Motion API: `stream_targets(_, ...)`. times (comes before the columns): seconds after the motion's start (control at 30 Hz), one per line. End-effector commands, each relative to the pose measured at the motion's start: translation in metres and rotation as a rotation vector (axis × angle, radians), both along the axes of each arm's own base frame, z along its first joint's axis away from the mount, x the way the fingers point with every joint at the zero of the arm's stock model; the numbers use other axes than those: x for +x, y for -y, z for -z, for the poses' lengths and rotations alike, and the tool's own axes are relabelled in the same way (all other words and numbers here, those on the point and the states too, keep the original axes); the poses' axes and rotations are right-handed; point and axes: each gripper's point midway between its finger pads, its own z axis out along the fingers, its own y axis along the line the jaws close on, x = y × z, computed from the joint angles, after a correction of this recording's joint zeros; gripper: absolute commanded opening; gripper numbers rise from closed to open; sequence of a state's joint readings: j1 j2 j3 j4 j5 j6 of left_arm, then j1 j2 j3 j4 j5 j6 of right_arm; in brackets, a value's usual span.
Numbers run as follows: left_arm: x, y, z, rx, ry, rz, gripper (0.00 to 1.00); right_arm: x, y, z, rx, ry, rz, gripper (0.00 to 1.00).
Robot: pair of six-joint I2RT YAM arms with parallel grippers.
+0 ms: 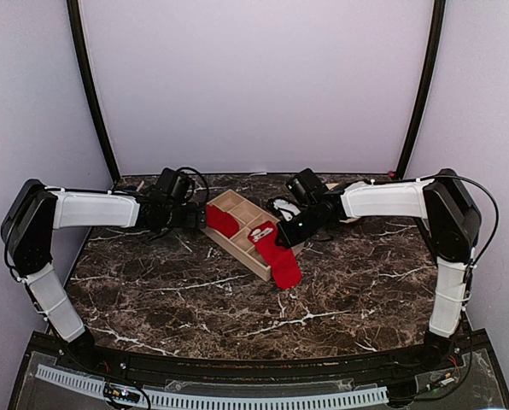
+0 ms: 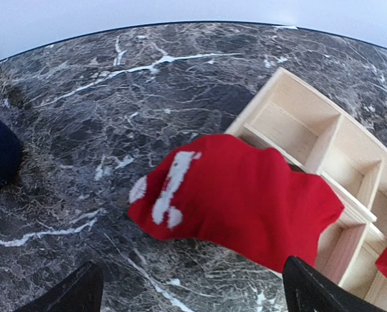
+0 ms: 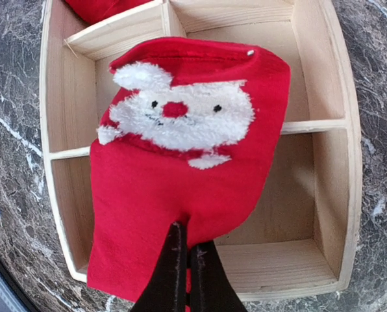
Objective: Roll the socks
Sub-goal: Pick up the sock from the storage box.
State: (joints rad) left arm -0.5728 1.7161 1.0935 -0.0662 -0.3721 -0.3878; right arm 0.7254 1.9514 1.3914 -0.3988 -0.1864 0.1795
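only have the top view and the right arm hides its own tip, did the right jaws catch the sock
Observer: Yes, the right wrist view shows the right jaws shut on the near edge of the Santa sock.
Operator: is it clear of the tray
Observer: No, it drapes across the dividers of the wooden tray.
Operator: and the left side
Observer: Left jaws stand wide open; the other sock lies ahead of them, over the tray's end wall.

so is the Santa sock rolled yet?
Not rolled. The Santa sock is spread flat over the wooden tray, face fully showing, right hand pinched on its edge.
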Motion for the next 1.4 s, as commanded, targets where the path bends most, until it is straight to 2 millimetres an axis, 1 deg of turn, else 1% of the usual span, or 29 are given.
stream_targets(0.0,0.011,-0.016,-0.022,-0.117,0.009,-0.068,0.99,0.012,-0.001,-0.031,0.042,0.073,0.019,0.00)
stream_targets(0.17,0.017,-0.022,-0.008,-0.283,-0.049,-0.096,0.99,0.013,0.000,-0.038,0.052,0.090,0.024,0.00)
stream_targets(0.4,0.022,-0.014,0.000,-0.540,-0.126,-0.095,0.99,0.013,0.001,-0.041,0.052,0.099,0.024,0.00)
stream_targets(0.5,0.019,-0.011,0.006,-0.628,-0.176,-0.097,0.99,0.013,0.002,-0.042,0.049,0.105,0.026,0.00)
stream_targets(0.7,0.003,-0.002,0.020,-0.768,-0.256,-0.106,0.99,0.013,0.001,-0.044,0.053,0.111,0.022,0.00)
stream_targets(0.8,0.000,0.001,0.026,-0.824,-0.277,-0.123,0.99,0.014,0.000,-0.046,0.059,0.112,0.020,0.00)
stream_targets(1.0,0.007,0.002,0.031,-0.909,-0.283,-0.179,0.99,0.012,-0.002,-0.050,0.068,0.113,0.015,0.00)
stream_targets(1.27,0.020,-0.012,0.042,-0.974,-0.234,-0.309,0.99,0.011,-0.003,-0.051,0.070,0.112,0.009,0.00)
stream_targets(1.37,0.026,-0.013,0.049,-0.987,-0.226,-0.336,0.95,0.011,-0.004,-0.051,0.070,0.111,0.009,0.00)
